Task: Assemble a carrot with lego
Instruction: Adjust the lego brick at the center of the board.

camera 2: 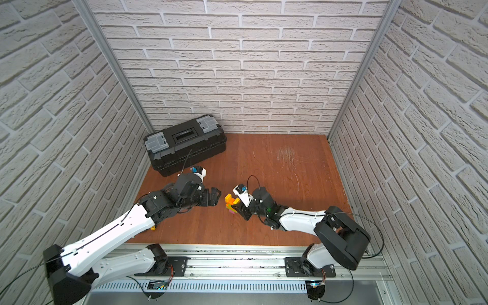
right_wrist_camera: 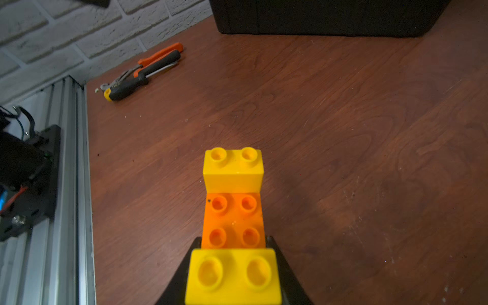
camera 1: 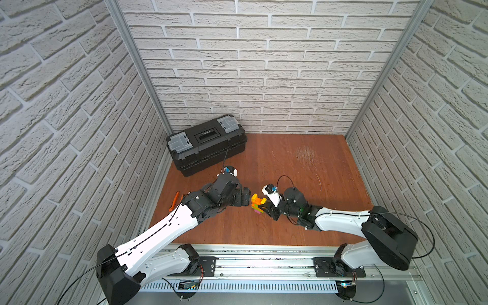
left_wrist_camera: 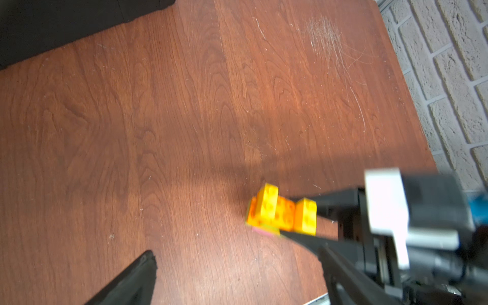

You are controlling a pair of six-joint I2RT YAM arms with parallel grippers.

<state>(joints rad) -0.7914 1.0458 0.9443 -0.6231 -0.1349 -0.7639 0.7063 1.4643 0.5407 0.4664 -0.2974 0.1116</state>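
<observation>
The lego bricks stand stacked as the carrot (camera 1: 256,205) (camera 2: 230,203) near the table's middle: two yellow prongs on top, orange and lime-green layers below, and a pink end lowest. My right gripper (camera 1: 264,207) (camera 2: 237,207) (right_wrist_camera: 233,243) is shut on the stack's orange layer (right_wrist_camera: 233,219), with a black finger on each side. My left gripper (camera 1: 247,198) (camera 2: 215,196) (left_wrist_camera: 236,252) stands open just left of the carrot (left_wrist_camera: 281,214) with nothing between its fingers. I cannot tell whether the pink end touches the table.
A black toolbox (camera 1: 206,144) (camera 2: 184,144) sits at the back left. Orange-handled pliers (camera 1: 174,200) (right_wrist_camera: 161,54) and a black screwdriver (right_wrist_camera: 142,76) lie by the left wall. Brick walls close three sides, and a metal rail (camera 1: 264,261) runs along the front.
</observation>
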